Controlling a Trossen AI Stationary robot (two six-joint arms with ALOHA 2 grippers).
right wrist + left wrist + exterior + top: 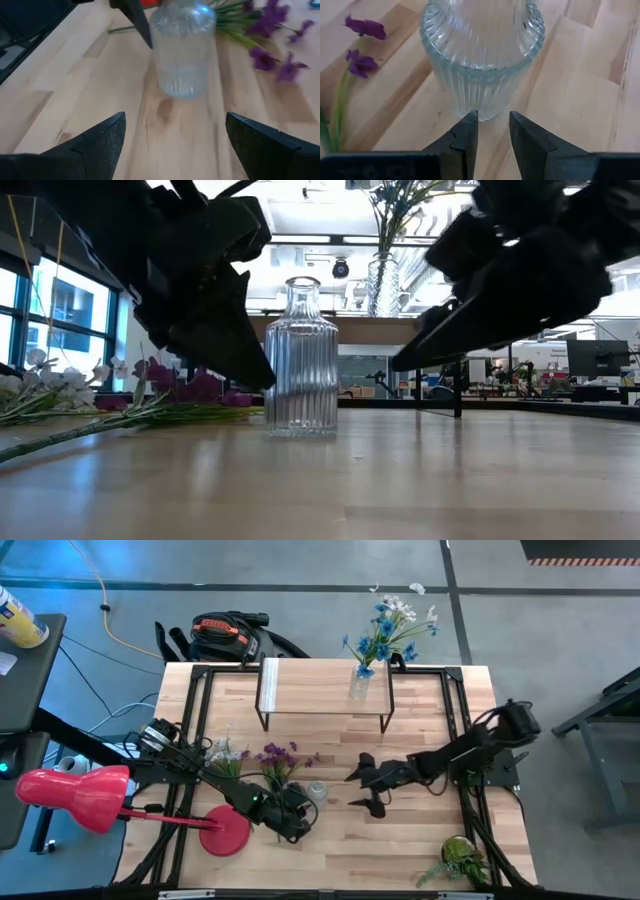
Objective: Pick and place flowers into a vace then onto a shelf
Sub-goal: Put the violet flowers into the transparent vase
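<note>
A ribbed clear glass vase (301, 356) stands upright on the table (400, 840), near the middle, and holds nothing; this vase serves as the landmark. Behind it, toward the table's far edge, the shelf (310, 680) carries a second glass vase (359, 683) at its right end, and that one holds blue and white flowers (388, 628) whose stems rise well above its mouth. Purple flowers (279, 757) lie flat on the table just left of the empty vase, their stems running toward the left arm, and pale white flowers (224, 753) lie farther left of it, beside the purple ones. The left hand (492, 131) sits just in front and to the left of the empty vase, pointing at its base, its fingers (466, 137) a small way apart with nothing between them and not touching the glass. The right hand (172, 135) hovers to the right of the empty vase, aimed at it, its fingers spread wide and gripping nothing. Well to the left of the vase, at the table's front, a red lamp (75, 796) leans over the edge on a round red base (226, 831). At the front right corner, well away from the vase, sits a bushy green plant (458, 858) in a round pot. No readable writing or label shows on either vase.
</note>
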